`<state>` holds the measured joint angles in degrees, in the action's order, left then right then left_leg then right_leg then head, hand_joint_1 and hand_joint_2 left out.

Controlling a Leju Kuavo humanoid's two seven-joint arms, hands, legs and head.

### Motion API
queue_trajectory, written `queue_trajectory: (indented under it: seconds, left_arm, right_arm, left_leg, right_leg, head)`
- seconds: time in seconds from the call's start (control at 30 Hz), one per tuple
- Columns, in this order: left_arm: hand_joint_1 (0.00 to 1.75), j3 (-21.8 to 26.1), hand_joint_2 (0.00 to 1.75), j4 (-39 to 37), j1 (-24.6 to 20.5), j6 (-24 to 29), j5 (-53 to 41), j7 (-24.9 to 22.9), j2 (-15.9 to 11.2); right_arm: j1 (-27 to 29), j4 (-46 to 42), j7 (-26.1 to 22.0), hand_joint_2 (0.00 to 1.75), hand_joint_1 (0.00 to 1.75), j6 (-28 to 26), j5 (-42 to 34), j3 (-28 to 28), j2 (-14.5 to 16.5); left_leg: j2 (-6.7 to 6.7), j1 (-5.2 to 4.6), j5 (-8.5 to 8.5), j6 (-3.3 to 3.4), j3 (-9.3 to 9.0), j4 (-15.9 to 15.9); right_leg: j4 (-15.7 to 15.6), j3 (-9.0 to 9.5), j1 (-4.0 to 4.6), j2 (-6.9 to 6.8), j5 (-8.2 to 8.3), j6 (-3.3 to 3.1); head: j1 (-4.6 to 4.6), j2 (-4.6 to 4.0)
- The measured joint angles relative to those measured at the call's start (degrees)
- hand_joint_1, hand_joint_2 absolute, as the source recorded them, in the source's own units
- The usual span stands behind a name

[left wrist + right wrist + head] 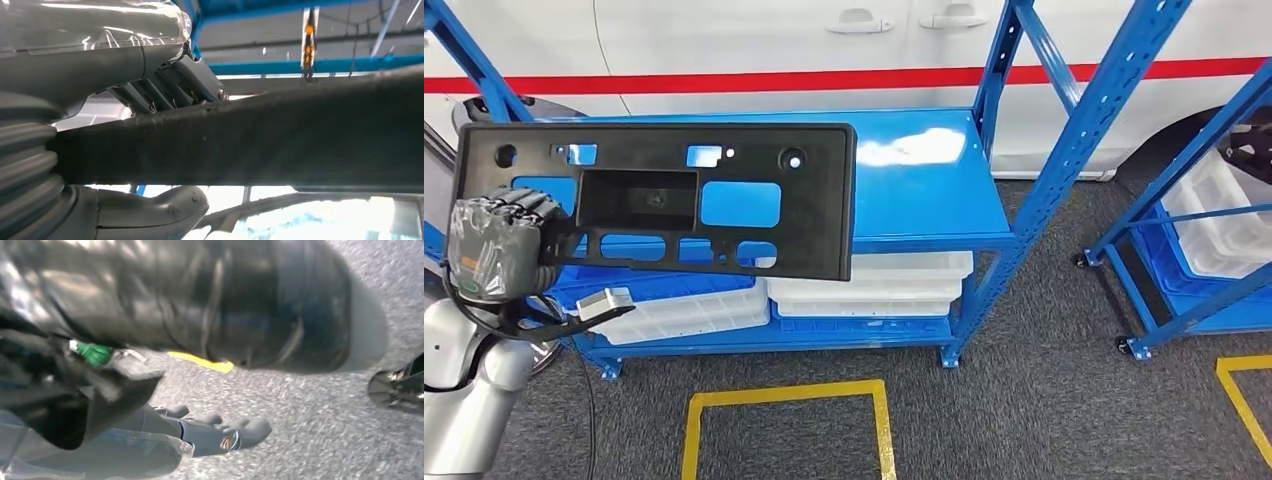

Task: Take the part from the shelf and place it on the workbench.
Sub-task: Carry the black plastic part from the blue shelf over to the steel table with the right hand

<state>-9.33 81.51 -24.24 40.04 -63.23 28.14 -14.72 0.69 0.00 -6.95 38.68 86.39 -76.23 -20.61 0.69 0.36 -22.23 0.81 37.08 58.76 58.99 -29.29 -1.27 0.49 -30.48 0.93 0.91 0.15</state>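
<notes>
With my left hand clamped on the black part's end, it hangs clear of the shelf; my right hand dangles loosely, holding nothing.

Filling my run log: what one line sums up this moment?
left hand grips flat black plastic panel | panel lifted before blue metal shelf | right hand hangs, holds nothing

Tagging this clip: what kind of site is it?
Likely a car plant or workshop: blue steel shelving with white bins, a white car body behind it, yellow floor markings, and a black panel in the left hand.
</notes>
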Motion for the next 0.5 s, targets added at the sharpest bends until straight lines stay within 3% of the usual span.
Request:
queue_trajectory:
  seconds: [0.07,0.13,0.2,0.23,0.27,0.3,0.37,0.43,0.47,0.5]
  left_arm:
    - [1.75,0.84,1.75,0.82,1.28,0.04,0.39,0.54,-0.10]
    - [1.75,2.24,1.75,2.14,3.37,0.05,1.17,1.83,-0.55]
    - [1.75,4.86,1.75,4.00,6.23,0.05,2.65,4.63,-0.99]
    - [1.75,6.53,1.75,4.90,7.73,0.05,3.44,6.10,-1.07]
    - [1.75,8.22,1.75,5.66,9.05,0.05,4.13,7.27,-1.07]
    - [1.75,9.66,1.75,6.27,10.06,0.05,4.58,7.95,-1.07]
    - [1.75,11.68,1.75,7.30,11.24,0.05,4.91,8.47,-1.09]
    - [1.75,12.85,1.75,8.32,11.74,0.05,4.96,8.71,-1.14]
    - [1.75,13.28,1.75,8.71,11.90,0.05,4.98,8.79,-1.17]
    - [1.75,13.63,1.75,8.99,12.05,0.05,5.01,8.84,-1.20]
  right_arm:
    - [0.42,0.02,0.26,0.00,0.00,-0.83,-0.73,-0.38,0.17]
    - [1.05,0.05,0.67,0.00,0.00,-4.09,-2.35,-1.23,1.22]
    - [1.93,0.07,0.58,0.00,0.00,-8.07,-3.98,-2.43,3.16]
    - [2.38,0.07,0.40,0.00,0.00,-9.32,-4.48,-2.95,4.18]
    - [2.80,0.08,0.25,0.00,0.00,-9.99,-4.79,-3.36,5.14]
    - [3.16,0.08,0.18,0.00,0.00,-10.27,-4.95,-3.66,6.01]
    - [3.57,0.09,0.16,0.00,0.00,-10.51,-5.05,-4.13,7.38]
    - [3.68,0.09,0.15,0.00,0.00,-10.66,-5.08,-4.49,8.14]
    - [3.71,0.09,0.14,0.00,0.00,-10.69,-5.10,-4.66,8.31]
    - [3.76,0.09,0.12,0.00,0.00,-10.70,-5.13,-4.80,8.44]
  left_leg:
    - [-0.10,0.17,-0.33,-0.75,0.55,0.35]
    - [-0.20,0.36,-4.72,-1.27,1.90,3.86]
    - [-0.25,0.40,-10.57,-1.62,3.31,10.86]
    - [-0.25,0.41,-11.96,-1.71,3.54,14.07]
    - [-0.26,0.39,-11.97,-1.70,3.12,15.98]
    - [-0.27,0.34,-10.80,-1.56,1.81,15.96]
    - [-0.31,0.15,-8.29,-0.90,-3.82,10.06]
    - [-0.35,-0.17,-8.82,-0.26,-10.13,1.41]
    - [-0.34,-0.33,-9.53,-0.07,-11.84,-1.25]
    - [-0.32,-0.49,-9.77,0.11,-12.35,-2.48]
  right_leg:
    - [-0.14,-0.85,-0.12,-0.20,1.04,-1.09]
    - [-0.39,-2.22,-0.28,-0.43,2.42,-2.14]
    - [-0.34,-3.87,-0.04,-0.45,3.68,-2.62]
    - [-0.27,-4.71,0.12,-0.43,4.27,-2.69]
    - [-0.17,-5.58,0.27,-0.44,4.87,-2.70]
    - [-0.02,-6.46,0.42,-0.46,5.43,-2.65]
    - [0.32,-7.93,0.59,-0.56,6.49,-2.42]
    - [0.58,-8.66,0.79,-0.59,7.48,-2.01]
    - [0.53,-8.75,0.83,-0.60,8.01,-1.73]
    - [0.36,-8.78,0.85,-0.59,8.59,-1.39]
  head:
    - [0.01,0.00]
    - [-0.01,0.00]
    - [-0.01,0.00]
    - [-0.02,0.00]
    - [-0.02,0.00]
    - [-0.02,0.00]
    - [-0.02,0.00]
    - [-0.01,0.00]
    - [-0.01,0.00]
    - [0.01,0.00]
